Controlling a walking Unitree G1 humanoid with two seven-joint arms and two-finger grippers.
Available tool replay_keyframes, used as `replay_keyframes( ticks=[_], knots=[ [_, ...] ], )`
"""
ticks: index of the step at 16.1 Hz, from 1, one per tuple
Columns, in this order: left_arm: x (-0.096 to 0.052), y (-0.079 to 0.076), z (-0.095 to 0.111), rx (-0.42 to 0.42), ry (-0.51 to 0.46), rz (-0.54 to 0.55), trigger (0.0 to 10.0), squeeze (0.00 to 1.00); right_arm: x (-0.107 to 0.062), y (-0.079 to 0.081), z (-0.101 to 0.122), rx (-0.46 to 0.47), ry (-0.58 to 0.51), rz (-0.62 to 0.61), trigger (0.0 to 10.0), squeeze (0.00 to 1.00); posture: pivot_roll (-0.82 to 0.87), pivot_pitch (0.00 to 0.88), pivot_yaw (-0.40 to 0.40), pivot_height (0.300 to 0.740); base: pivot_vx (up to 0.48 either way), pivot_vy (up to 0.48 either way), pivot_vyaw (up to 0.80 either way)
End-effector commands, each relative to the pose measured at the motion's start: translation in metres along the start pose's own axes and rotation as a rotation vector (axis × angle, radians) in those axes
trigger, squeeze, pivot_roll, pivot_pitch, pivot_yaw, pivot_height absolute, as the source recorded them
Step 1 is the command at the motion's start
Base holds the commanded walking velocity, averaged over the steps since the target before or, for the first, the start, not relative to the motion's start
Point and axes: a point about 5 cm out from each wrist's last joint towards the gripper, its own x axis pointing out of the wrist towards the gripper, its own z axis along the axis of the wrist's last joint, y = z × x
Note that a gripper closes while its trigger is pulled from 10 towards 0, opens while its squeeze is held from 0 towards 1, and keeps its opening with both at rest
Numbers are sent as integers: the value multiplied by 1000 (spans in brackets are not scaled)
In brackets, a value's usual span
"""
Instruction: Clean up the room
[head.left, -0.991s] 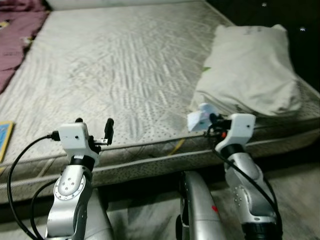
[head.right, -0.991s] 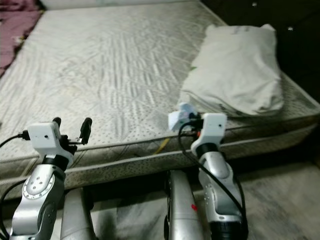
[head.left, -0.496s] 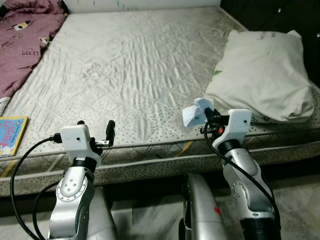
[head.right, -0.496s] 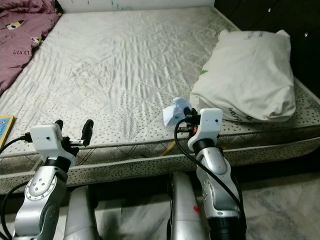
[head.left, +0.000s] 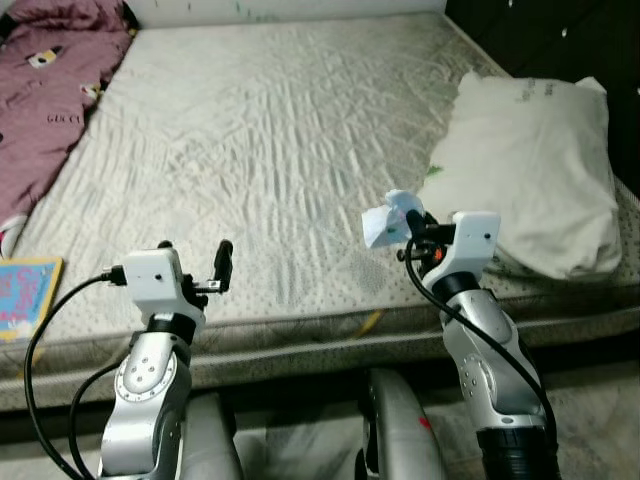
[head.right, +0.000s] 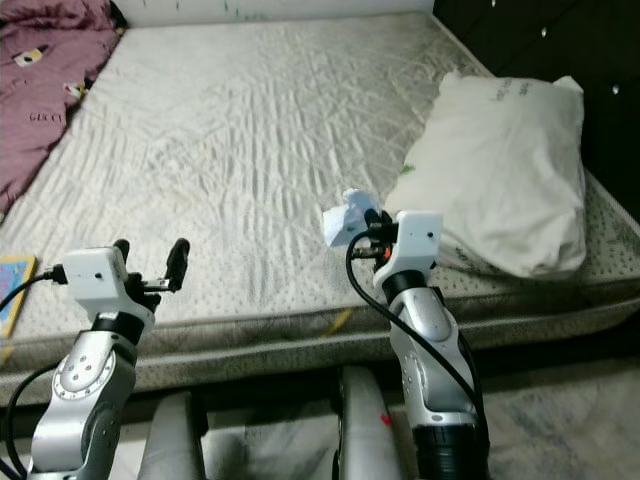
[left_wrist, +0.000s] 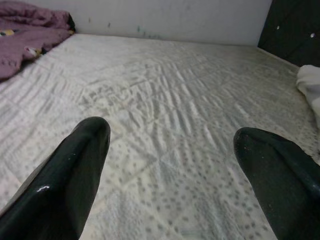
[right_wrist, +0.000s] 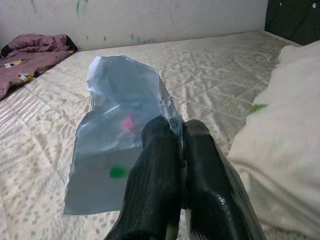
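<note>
My right gripper (head.left: 413, 228) is shut on a crumpled pale blue wrapper (head.left: 385, 220), held just above the near edge of the mattress (head.left: 260, 130). In the right wrist view the wrapper (right_wrist: 120, 150) stands pinched between the two black fingers (right_wrist: 155, 190) and carries small pink and green marks. My left gripper (head.left: 192, 262) is open over the mattress's near edge at the left, nothing between its fingers (left_wrist: 75, 170). A white pillow (head.left: 530, 170) lies on the right side of the bed, right beside the right gripper.
A purple blanket (head.left: 55, 90) lies bunched at the far left of the bed. A colourful flat book (head.left: 28, 298) rests at the near left edge. Dark padded panels (head.left: 540, 40) stand at the far right. Grey floor (head.left: 590, 440) shows below the bed.
The whole view has shifted, so the camera moved and now shows more of the bed's left. The right gripper still holds the wrapper, a little higher over the mattress edge.
</note>
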Motion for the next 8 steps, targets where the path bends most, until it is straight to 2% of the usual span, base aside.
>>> replay_keyframes(
  ticks=[1, 6, 8],
  knots=[
    [2, -1, -1, 38, 12, 1, 10000, 0, 1, 0, 2, 6, -10, -5, 10000, 0, -99, 5, 2, 652, 0, 0, 0],
    [8, 1, 2, 105, -3, 28, 10000, 0, 1, -2, 3, -1, -14, -18, 10000, 0, -102, 4, 9, 712, 0, 0, 0],
    [8, 3, -1, 68, 23, 44, 10000, 0, 0, -3, 1, -8, -7, -23, 10000, 0, -100, 3, 10, 736, 0, 0, 0]
  ],
)
